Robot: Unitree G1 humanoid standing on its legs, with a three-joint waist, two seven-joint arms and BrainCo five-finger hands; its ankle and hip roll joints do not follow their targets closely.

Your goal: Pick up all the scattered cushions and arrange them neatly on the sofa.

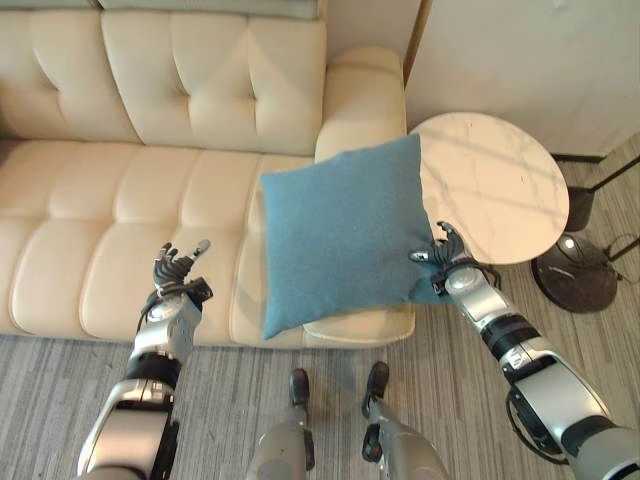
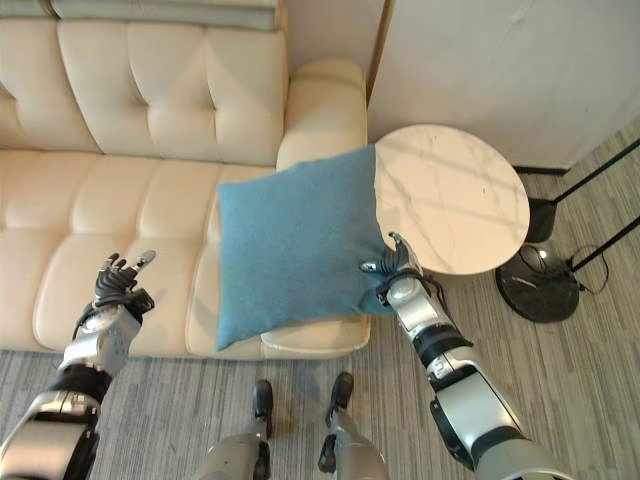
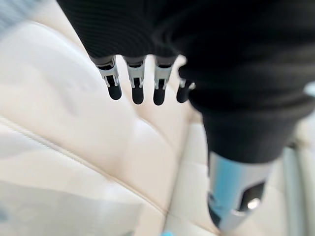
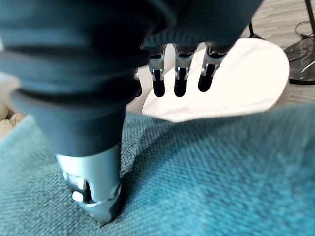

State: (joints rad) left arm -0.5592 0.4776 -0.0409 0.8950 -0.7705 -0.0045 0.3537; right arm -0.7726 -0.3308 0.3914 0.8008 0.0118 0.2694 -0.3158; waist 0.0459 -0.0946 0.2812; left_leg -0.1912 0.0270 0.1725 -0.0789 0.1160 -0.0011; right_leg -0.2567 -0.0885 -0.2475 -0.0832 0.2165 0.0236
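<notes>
A blue square cushion (image 1: 340, 235) lies tilted over the right end of the cream sofa (image 1: 120, 190), covering part of the seat and armrest, with its lower left corner just short of the seat's front edge. My right hand (image 1: 445, 262) is at the cushion's lower right corner. Its thumb (image 4: 93, 196) rests on the blue fabric (image 4: 221, 172), and its fingers (image 4: 179, 81) are straight, pointing toward the table. My left hand (image 1: 175, 270) hovers open over the front of the seat, left of the cushion, holding nothing.
A round white marble side table (image 1: 490, 180) stands right beside the sofa's armrest, close to my right hand. A dark round lamp base (image 1: 580, 270) with thin black legs sits on the striped grey floor further right. A pale wall rises behind the table.
</notes>
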